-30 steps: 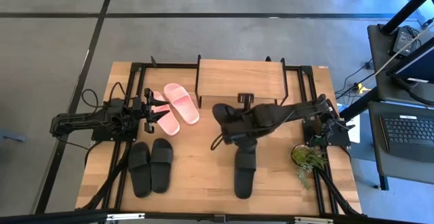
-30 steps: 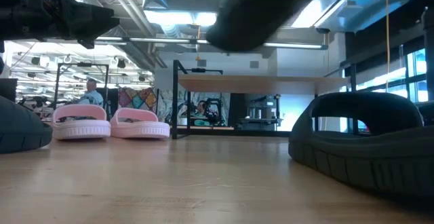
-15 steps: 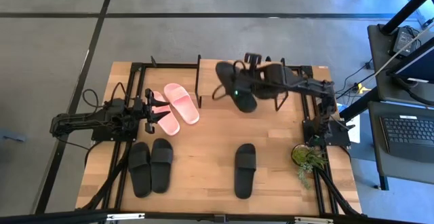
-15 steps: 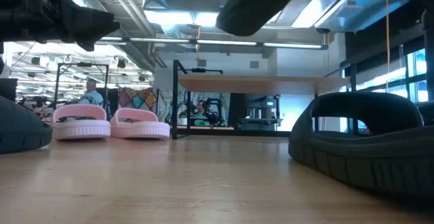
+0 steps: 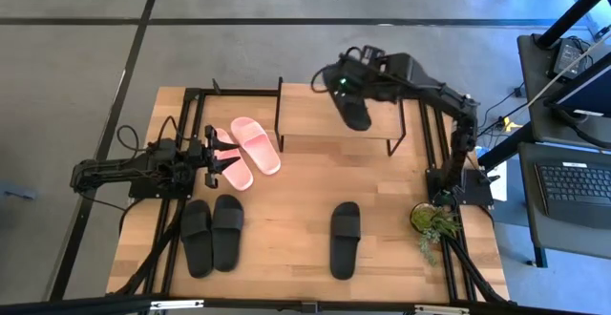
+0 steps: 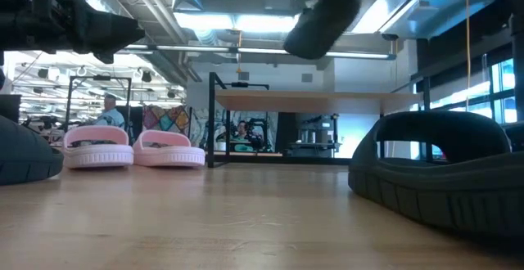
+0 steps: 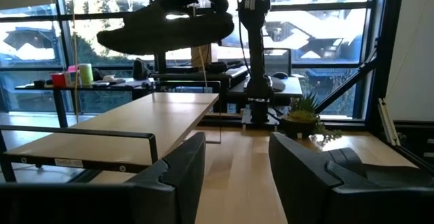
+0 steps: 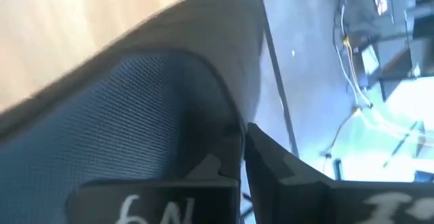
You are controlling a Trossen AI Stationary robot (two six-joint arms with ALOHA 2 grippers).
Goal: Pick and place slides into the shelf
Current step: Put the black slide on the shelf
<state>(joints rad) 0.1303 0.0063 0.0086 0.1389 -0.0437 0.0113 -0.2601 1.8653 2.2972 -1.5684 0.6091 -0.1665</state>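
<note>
My right gripper (image 5: 342, 78) is shut on a black slide (image 5: 355, 107) and holds it in the air over the shelf (image 5: 315, 129), a low wooden-topped rack at the table's far side. The low view shows that slide (image 6: 322, 20) high above the shelf top (image 6: 270, 99). Two pink slides (image 5: 245, 150) lie soles down left of the shelf. A black pair (image 5: 212, 234) lies near the front left and a single black slide (image 5: 345, 240) near the front middle. My left gripper (image 5: 220, 153) waits open beside the pink slides. My right gripper pinches the black slide's wide strap (image 8: 203, 108) between its two fingers (image 8: 285, 176), coming from above and slanting down. The slide (image 7: 166, 28) hangs below the fingers, lifted clear of the shelf top (image 7: 135, 125) and somewhat tilted.
A small potted plant (image 5: 431, 221) stands by the right arm's base. The shelf's black metal posts (image 5: 398, 124) rise at its ends. Bare tabletop lies between the shelf and the front slides.
My right gripper has carried the black slide from above the table's middle toward the far edge and upward, to above the shelf, staying shut. The slide has turned only slightly on the way. The single black slide it had covered now shows on the table.
</note>
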